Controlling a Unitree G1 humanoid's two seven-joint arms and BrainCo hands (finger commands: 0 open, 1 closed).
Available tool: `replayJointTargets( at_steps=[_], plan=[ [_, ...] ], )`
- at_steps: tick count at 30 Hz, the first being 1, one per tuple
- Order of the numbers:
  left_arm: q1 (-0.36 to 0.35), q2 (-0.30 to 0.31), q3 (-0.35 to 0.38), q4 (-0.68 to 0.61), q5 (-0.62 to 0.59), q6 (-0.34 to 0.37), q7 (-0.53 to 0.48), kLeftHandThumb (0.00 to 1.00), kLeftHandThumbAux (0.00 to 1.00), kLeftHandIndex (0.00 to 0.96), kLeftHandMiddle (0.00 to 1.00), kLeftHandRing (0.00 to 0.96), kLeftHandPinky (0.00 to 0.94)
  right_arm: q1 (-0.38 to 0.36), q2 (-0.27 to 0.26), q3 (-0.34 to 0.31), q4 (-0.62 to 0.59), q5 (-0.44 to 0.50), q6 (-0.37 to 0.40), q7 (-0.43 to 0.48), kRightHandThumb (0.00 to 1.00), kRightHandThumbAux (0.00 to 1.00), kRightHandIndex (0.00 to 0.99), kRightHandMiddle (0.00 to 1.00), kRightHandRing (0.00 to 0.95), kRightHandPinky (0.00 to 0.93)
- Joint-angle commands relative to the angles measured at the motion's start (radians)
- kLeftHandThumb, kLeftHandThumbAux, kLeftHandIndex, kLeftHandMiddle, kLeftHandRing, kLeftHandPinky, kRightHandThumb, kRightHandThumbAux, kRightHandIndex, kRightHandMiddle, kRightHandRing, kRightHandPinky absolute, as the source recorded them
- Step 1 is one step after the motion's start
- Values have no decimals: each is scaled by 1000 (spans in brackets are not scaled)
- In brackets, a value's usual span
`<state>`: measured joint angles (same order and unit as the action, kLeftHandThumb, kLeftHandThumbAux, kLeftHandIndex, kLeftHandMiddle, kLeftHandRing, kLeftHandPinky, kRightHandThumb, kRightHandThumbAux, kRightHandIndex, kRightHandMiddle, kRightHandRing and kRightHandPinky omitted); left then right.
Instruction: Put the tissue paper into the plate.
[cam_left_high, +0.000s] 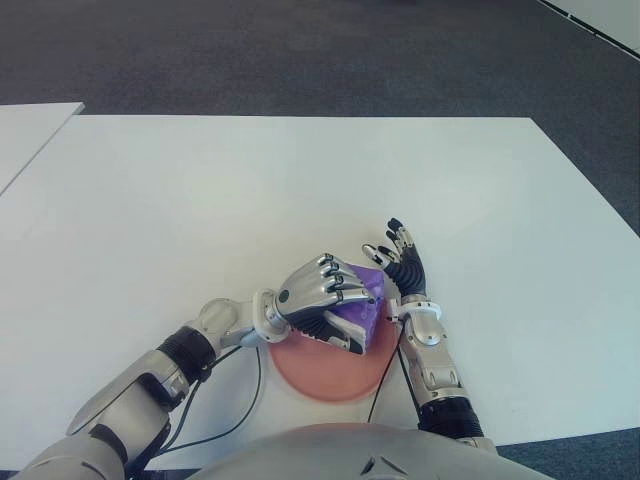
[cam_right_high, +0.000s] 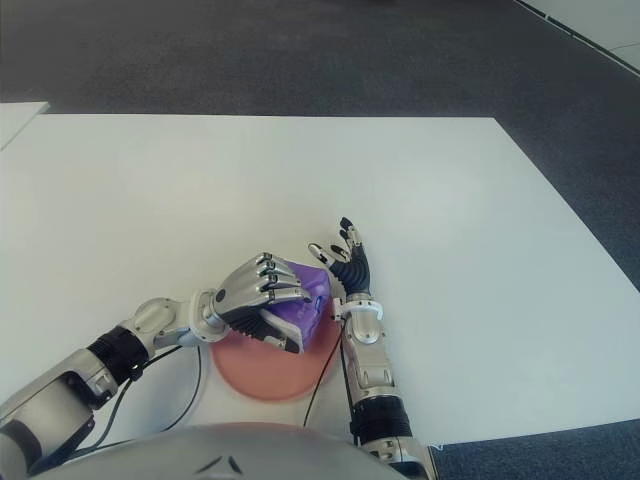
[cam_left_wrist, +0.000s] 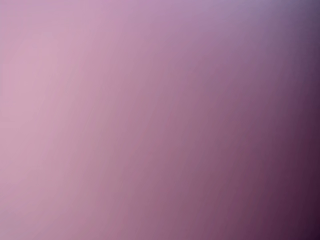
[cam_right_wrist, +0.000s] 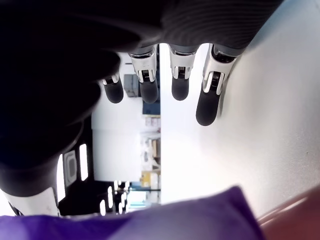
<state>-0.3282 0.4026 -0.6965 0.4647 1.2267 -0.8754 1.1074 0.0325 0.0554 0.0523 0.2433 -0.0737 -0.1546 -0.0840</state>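
A purple tissue pack (cam_left_high: 366, 305) is held over the far edge of a round pink plate (cam_left_high: 325, 376) near the table's front edge. My left hand (cam_left_high: 325, 300) is curled over the pack from the left, fingers wrapped across its top. The left wrist view is filled by a pink-purple blur. My right hand (cam_left_high: 400, 262) stands just right of the pack with its fingers (cam_right_wrist: 207, 102) spread and straight, holding nothing. The purple pack (cam_right_wrist: 195, 220) shows close to that open hand in the right wrist view, with the plate's rim (cam_right_wrist: 295, 217) beside it.
The white table (cam_left_high: 300, 190) stretches away beyond the hands. A second white table's corner (cam_left_high: 25, 130) shows at the far left. Dark carpet (cam_left_high: 300, 50) lies behind. A black cable (cam_left_high: 245, 400) loops by the plate under my left forearm.
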Motion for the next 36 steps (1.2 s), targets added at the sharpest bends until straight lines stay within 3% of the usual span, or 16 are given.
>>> replayJointTargets(
  at_steps=[1,29,31,33,36],
  plan=[
    [-2,16,-18,15,7,15,24,718,700,443,860,852,852,52,9,0,46,6,68,0,79,678,54,44,0,0],
    [-2,98,-34,-66,32,125,45,715,701,443,853,845,847,56,5,3,39,13,71,9,81,693,62,49,0,0],
    [-1,113,-29,-82,24,120,38,716,700,443,849,843,844,31,-2,-6,94,14,51,11,79,690,64,48,0,0],
    [0,125,-24,-98,14,112,27,716,700,443,845,841,839,18,-5,-10,122,14,41,10,78,687,65,47,0,0],
    [-3,171,10,-178,-83,49,-104,711,701,443,832,829,811,40,1,-1,68,6,66,2,78,686,66,47,0,0]
  ],
)
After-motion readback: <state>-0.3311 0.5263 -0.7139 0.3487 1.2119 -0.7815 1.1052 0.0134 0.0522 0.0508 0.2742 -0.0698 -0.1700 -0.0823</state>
